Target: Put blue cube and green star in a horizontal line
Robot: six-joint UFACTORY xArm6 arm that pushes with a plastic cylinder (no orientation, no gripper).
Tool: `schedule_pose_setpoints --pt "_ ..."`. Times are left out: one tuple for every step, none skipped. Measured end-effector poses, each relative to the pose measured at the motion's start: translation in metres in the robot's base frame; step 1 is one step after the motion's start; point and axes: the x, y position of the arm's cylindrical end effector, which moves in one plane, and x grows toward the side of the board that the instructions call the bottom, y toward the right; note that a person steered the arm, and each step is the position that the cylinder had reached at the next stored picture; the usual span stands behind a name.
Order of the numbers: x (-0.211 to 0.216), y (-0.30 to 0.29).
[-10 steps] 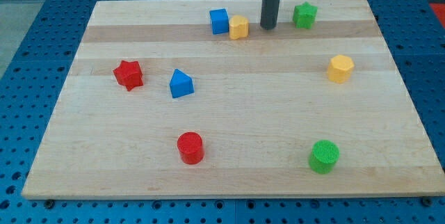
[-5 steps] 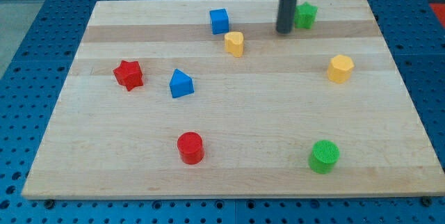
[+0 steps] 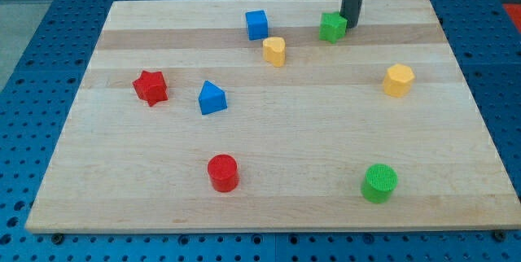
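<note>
The blue cube (image 3: pixel 257 24) sits near the view's top, left of centre. The green star (image 3: pixel 332 27) lies to its right at about the same height on the wooden board (image 3: pixel 269 140). My tip (image 3: pixel 351 25) stands against the star's right side, touching or almost touching it. A yellow heart-like block (image 3: pixel 274 51) lies just below and right of the blue cube, between cube and star but lower.
A red star (image 3: pixel 151 87) and a blue triangular block (image 3: pixel 212 98) lie at the view's left. A red cylinder (image 3: pixel 222 172) and a green cylinder (image 3: pixel 379 182) lie near the bottom. A yellow hexagonal block (image 3: pixel 398 80) lies at the right.
My tip moved right, from beside the yellow block to the green star's right side. The star shifted left and slightly down. The yellow block moved down, away from the blue cube.
</note>
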Motion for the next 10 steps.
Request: schedule_pose_setpoints --pt "-0.037 -0.046" --pt "-0.039 -0.129" --pt "-0.027 -0.183" --pt "-0.011 -0.185" --pt "-0.004 -0.171" --pt "-0.004 -0.134" --pt "-0.015 -0.187" --pt "0.007 -0.205" --pt "0.019 -0.174" --pt "0.019 -0.155"
